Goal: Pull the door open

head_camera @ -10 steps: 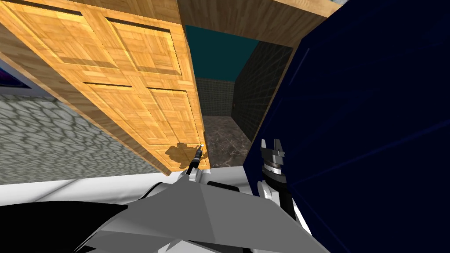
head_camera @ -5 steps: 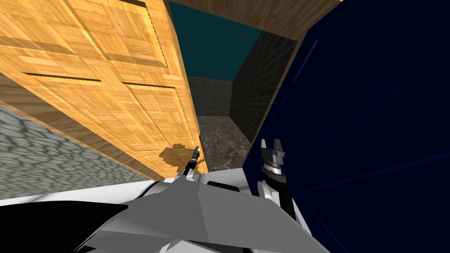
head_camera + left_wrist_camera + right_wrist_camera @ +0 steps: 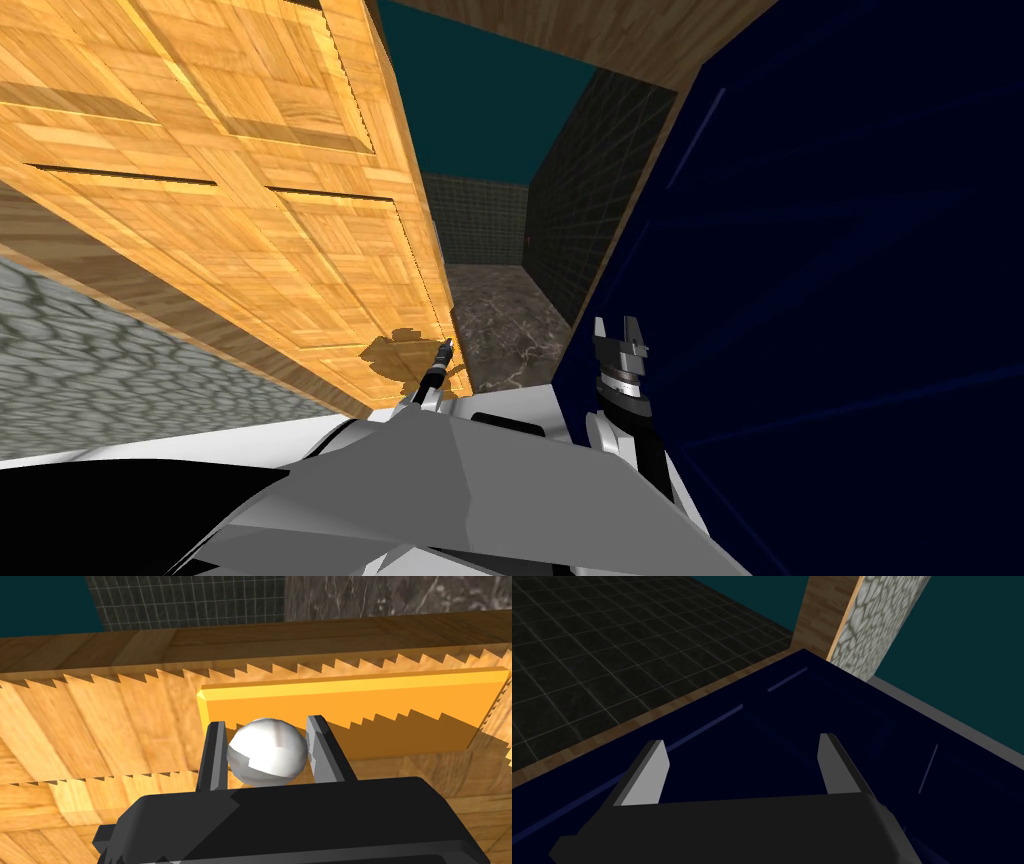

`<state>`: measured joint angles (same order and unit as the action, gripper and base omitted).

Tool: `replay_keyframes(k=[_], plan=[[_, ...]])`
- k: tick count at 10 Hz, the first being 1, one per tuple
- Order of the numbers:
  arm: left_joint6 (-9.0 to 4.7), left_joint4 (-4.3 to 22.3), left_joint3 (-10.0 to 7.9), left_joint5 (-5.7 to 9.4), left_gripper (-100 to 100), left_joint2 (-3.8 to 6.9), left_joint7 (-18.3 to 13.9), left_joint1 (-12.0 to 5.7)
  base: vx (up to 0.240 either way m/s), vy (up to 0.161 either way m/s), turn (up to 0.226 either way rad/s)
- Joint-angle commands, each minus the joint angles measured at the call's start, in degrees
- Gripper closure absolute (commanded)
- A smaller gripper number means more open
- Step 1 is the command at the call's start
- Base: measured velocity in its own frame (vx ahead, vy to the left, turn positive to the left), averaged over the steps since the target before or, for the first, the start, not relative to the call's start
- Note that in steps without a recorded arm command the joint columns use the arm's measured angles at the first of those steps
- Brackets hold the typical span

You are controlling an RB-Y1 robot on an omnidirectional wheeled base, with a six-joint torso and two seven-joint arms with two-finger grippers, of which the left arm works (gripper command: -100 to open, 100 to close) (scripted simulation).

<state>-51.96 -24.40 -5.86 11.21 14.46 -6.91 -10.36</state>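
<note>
**Room.** A doorway with a brown wooden frame [image 3: 600,40] across its top. Through the gap there is a dark marbled floor [image 3: 510,310], dark grid-tiled walls [image 3: 580,200] and a flat teal area [image 3: 480,110] above them. A grey cobble-patterned wall [image 3: 100,350] lies to the left, under the door's lower edge. A dark blue panel [image 3: 850,250] with faint recessed lines is on the right.

**Door** [image 3: 250,200]. Light wood in a parquet pattern with recessed panels. It stands ajar, and its free edge borders the gap onto the tiled room.

**Knob** [image 3: 267,748]. Round and white-grey, mounted on a yellow-orange plate [image 3: 375,706]. The plate sits on the door's face close to the free edge.

**Left gripper** [image 3: 266,722]. At the door's free edge, low in the head view, casting a shadow on the wood. Its two fingers are drawn in against opposite sides of the knob. The knob sits between them, just ahead of the gripper's dark body.

**Right gripper** [image 3: 742,743]. Raised beside the dark blue panel, across the gap from the door. Its fingers are spread wide with nothing between them.
</note>
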Motion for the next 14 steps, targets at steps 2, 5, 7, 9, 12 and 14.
replay_keyframes(k=[2, 5, 7, 9, 12, 14], plan=[[-0.06, -0.07, -0.06, 0.04, 100, 0.06, -0.03, -0.16, 0.000, 0.000, 0.000], [-0.23, -0.10, 0.76, -0.52, 100, 0.35, -0.81, 0.02, -0.039, 0.005, -0.026], [-0.38, -0.19, 1.44, -0.98, 100, 0.69, -1.54, 0.06, -0.175, 0.017, -0.067], [-0.63, -0.33, 2.53, -1.73, 100, 1.24, -2.71, 0.13, -0.195, 0.061, -0.089], [-1.02, -0.55, 4.20, -2.87, 100, 2.07, -4.50, 0.24, -0.214, 0.026, -0.076], [-1.26, -0.70, 5.26, -3.59, 100, 2.61, -5.63, 0.31, -0.222, 0.037, -0.081]])
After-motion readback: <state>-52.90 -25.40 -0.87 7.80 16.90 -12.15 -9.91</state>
